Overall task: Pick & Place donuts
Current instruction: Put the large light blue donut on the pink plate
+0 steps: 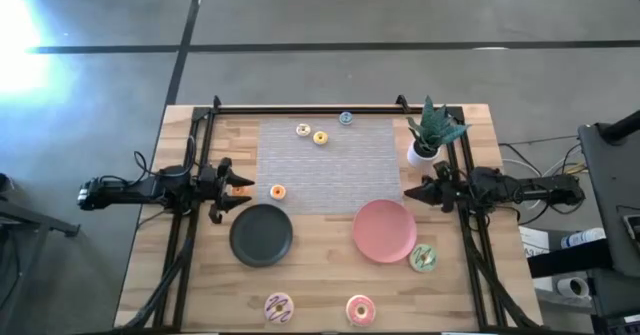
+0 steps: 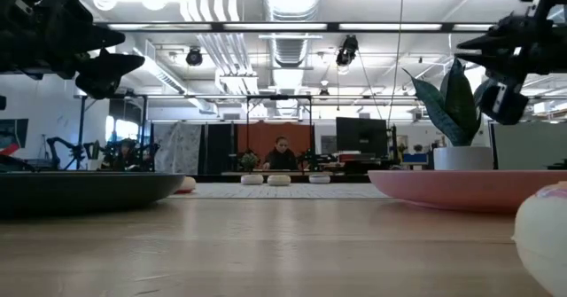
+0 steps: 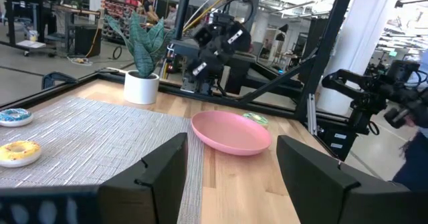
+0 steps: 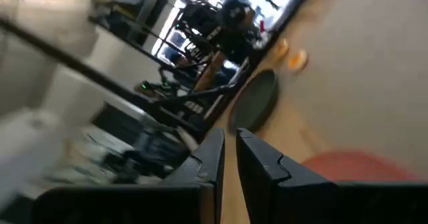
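Left gripper (image 1: 243,189) level, fingers spread; right gripper (image 1: 408,193) level, pinched.

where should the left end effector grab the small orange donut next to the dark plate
Come straight down from above and pinch across the ring of the small orange donut, one finger on each side of its outer edge. It lies flat on the mat's edge, just above the dark plate, so closing parallel to the plate rim avoids it. The left end effector, open, sits right beside it.

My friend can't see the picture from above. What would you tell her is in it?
A wooden table holds a dark plate and a pink plate, with toy donuts scattered around. The left gripper and right gripper wait at the sides, beside a grey mat and potted plant.
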